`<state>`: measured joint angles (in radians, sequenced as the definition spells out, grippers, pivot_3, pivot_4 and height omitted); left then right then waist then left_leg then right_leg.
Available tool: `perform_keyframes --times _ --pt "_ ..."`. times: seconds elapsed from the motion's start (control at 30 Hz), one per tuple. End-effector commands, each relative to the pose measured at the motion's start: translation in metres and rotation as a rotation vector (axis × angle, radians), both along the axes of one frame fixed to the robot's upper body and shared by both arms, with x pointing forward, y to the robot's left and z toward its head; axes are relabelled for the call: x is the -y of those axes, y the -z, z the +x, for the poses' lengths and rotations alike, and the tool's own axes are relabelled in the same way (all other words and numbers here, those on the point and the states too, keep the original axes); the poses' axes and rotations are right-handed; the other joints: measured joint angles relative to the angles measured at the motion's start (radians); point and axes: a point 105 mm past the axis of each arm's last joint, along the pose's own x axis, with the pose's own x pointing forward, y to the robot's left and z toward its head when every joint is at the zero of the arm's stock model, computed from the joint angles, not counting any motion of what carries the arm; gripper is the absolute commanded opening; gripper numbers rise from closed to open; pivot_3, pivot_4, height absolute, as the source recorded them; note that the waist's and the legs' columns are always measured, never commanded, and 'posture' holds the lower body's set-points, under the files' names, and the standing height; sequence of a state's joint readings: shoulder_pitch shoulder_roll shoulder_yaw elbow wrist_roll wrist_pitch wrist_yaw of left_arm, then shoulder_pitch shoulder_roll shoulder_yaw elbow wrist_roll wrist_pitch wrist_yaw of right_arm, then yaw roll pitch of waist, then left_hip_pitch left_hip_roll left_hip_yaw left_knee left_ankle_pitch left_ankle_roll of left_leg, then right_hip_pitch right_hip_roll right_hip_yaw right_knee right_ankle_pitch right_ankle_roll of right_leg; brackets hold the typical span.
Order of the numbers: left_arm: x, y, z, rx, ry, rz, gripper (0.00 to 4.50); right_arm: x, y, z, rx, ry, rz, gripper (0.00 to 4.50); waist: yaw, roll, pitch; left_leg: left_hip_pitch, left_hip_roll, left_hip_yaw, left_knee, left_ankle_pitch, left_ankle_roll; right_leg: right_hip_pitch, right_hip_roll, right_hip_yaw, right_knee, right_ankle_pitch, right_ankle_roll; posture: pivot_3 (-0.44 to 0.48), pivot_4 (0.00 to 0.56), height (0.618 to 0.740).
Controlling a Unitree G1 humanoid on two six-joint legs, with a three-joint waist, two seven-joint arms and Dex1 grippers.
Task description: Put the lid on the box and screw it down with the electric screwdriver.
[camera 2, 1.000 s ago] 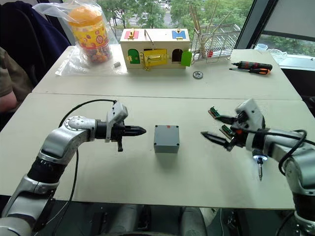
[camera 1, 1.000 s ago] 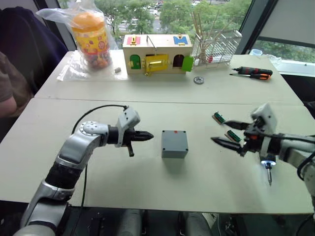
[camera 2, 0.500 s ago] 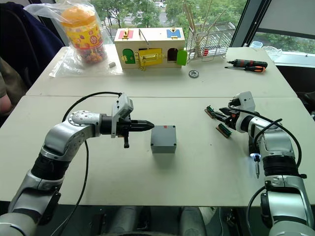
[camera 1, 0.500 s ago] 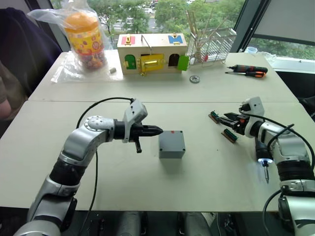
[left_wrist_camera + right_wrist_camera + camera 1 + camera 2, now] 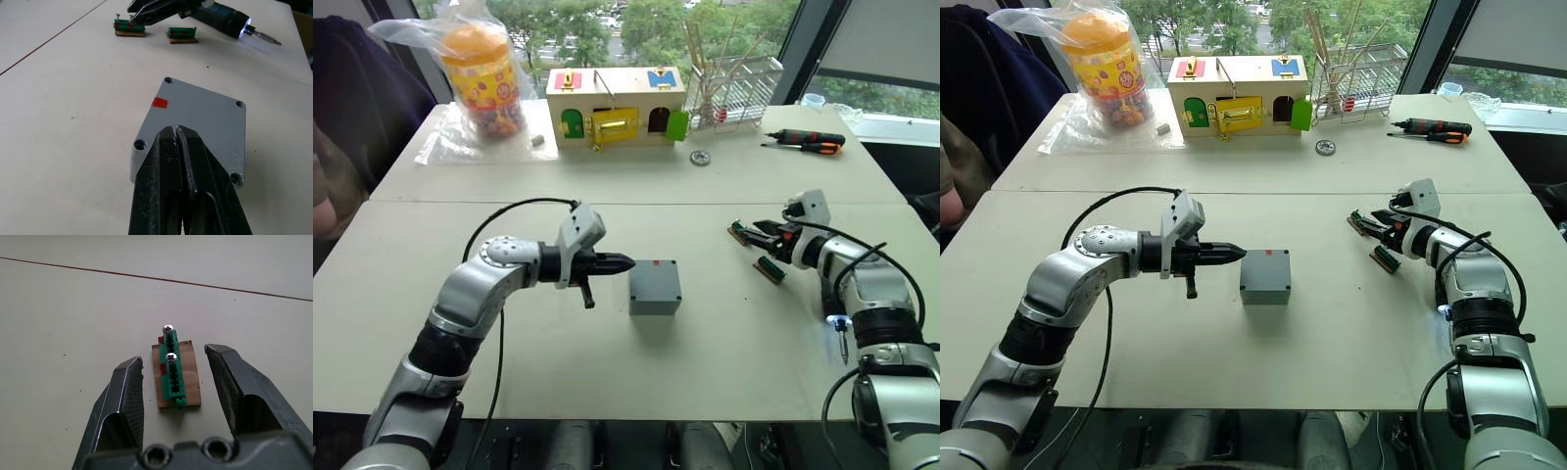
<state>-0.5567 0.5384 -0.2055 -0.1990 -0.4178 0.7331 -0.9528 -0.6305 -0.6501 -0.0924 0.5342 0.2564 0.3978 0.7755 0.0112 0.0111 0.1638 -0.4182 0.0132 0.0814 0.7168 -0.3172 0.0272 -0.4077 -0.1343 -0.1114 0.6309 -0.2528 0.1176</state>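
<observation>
The grey box (image 5: 655, 287) stands mid-table, and the lid (image 5: 198, 127) lies flat on top of it, with a hole at each corner and a small red mark. My left gripper (image 5: 626, 261) is shut and empty, its tips at the lid's left edge. The electric screwdriver (image 5: 835, 318) lies on the table beside my right forearm, its tip light on and its bit (image 5: 843, 349) pointing toward the front edge. Farther back, my right gripper (image 5: 173, 357) is open, its fingers either side of a green screw holder (image 5: 171, 372) with two screws.
A second green holder (image 5: 771, 269) lies just in front of the first. At the back stand a wooden box with coloured doors (image 5: 615, 106), a bagged candy jar (image 5: 484, 73), a wire rack (image 5: 736, 83), a metal disc (image 5: 701, 158) and a black-and-orange hand screwdriver (image 5: 808, 140).
My left gripper has moved right, up to the box's edge. My right gripper has reached away from the electric screwdriver to the far green holder. The camera has also shifted.
</observation>
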Motion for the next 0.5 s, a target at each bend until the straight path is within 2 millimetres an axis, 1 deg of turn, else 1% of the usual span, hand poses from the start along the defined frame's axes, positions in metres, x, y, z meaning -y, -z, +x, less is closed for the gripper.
perform_keyframes --times 0.03,0.1,0.13,0.2,0.27,0.3,0.5 --pt "0.0018 -0.0002 -0.0035 0.046 0.023 0.033 0.00 -0.0012 -0.0165 0.0045 0.059 -0.006 0.005 2.21 0.001 0.000 0.000 0.000 0.000 0.000 0.000 0.000 0.000 0.000 0.000 0.000 0.000 0.000 0.000 0.000 0.150 0.706" --pt "0.0020 0.0007 -0.0036 0.048 0.024 0.036 0.00 -0.0023 -0.0163 0.0051 0.060 -0.006 0.007 2.21 0.001 0.000 0.000 0.000 0.000 0.000 0.000 0.000 0.000 0.000 0.000 0.000 0.000 0.000 0.000 0.000 0.150 0.706" --pt "0.0020 0.0008 -0.0034 0.049 0.024 0.038 0.00 -0.0028 -0.0162 0.0054 0.060 -0.007 0.007 1.95 0.001 0.000 0.000 0.000 0.000 0.000 0.000 0.000 0.000 0.000 0.000 0.000 0.000 0.000 0.000 0.000 0.150 0.706" --pt "0.0019 0.0010 -0.0030 0.052 0.024 0.040 0.00 -0.0033 -0.0156 0.0057 0.060 -0.007 0.005 1.33 0.000 0.000 0.000 0.000 0.000 0.000 0.000 0.000 0.000 0.000 0.000 0.000 0.000 0.000 0.000 0.000 0.150 0.706" --pt "0.0020 0.0011 -0.0027 0.054 0.024 0.041 0.00 -0.0034 -0.0147 0.0056 0.059 -0.007 0.003 0.31 0.000 0.000 0.000 0.000 0.000 0.000 0.000 0.000 0.000 0.000 0.000 0.000 0.000 0.000 0.000 0.000 0.150 0.706" --pt "0.0019 0.0014 -0.0028 0.054 0.024 0.042 0.00 -0.0033 -0.0143 0.0055 0.059 -0.008 0.001 0.04 0.000 0.000 0.000 0.000 0.000 0.000 0.000 0.000 0.000 0.000 0.000 0.000 0.000 0.000 0.000 0.000 0.150 0.706" --pt "0.0012 0.0033 -0.0022 0.053 0.019 0.041 0.00 -0.0003 -0.0178 0.0048 0.069 0.002 -0.003 0.04 0.000 0.000 0.000 0.000 0.000 0.000 0.000 0.000 0.000 0.000 0.000 0.000 0.000 0.000 0.000 0.000 0.150 0.706"
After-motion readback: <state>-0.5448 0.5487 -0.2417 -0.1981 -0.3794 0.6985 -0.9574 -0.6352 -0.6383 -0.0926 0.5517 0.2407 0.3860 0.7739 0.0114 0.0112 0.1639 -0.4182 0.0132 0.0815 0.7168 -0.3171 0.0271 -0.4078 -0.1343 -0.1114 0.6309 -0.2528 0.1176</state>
